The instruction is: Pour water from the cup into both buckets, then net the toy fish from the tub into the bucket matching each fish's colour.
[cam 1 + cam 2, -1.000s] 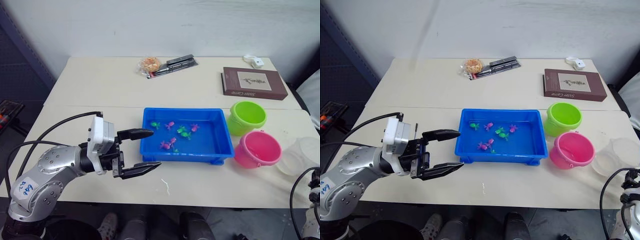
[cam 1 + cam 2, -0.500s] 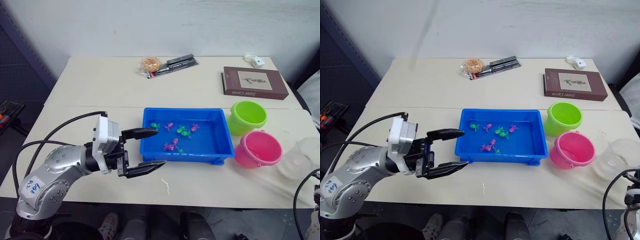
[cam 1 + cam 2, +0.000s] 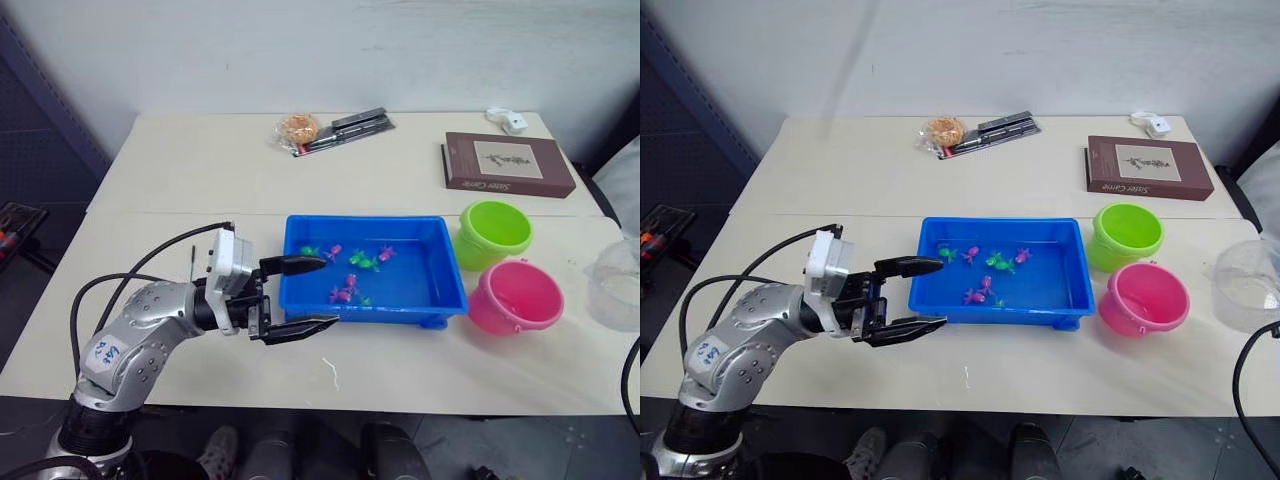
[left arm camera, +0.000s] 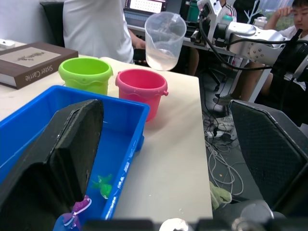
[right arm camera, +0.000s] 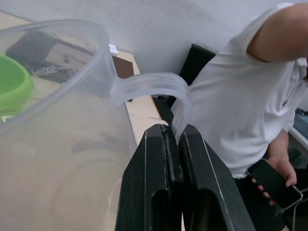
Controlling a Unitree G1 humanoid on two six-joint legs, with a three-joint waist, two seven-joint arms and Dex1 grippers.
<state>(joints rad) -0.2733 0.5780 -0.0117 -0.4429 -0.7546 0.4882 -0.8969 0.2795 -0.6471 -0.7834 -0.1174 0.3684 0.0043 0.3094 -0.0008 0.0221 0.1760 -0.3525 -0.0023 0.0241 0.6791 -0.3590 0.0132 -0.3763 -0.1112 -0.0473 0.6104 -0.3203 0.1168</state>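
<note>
Head views: cup (image 3: 1247, 287) has lifted off the table since a second ago and now hangs in the air right of the pink bucket (image 3: 1143, 298), not yet over it. Pouring step looks about to start; both buckets probably still need water. Left gripper (image 3: 304, 295) hovers well above the table by the left end of the tub (image 3: 430, 300), fingers spread, holding nothing. Fish (image 3: 350, 282) sit loose in the tub. Green bucket (image 3: 495, 233) is just behind the pink one.

Left wrist view: cup (image 4: 164, 33) is upright above and beyond the pink bucket (image 4: 142, 91), a little water in the bottom. No net visible.

Right wrist view: right gripper (image 5: 179, 144) pinched tight on the cup's handle (image 5: 154, 86).

Surface: cream table (image 3: 200, 180); book (image 3: 507, 165), snack packet (image 3: 298, 128) and a small white device (image 3: 514, 124) at the far side. Room: people seated beyond the table, cables on the floor.
</note>
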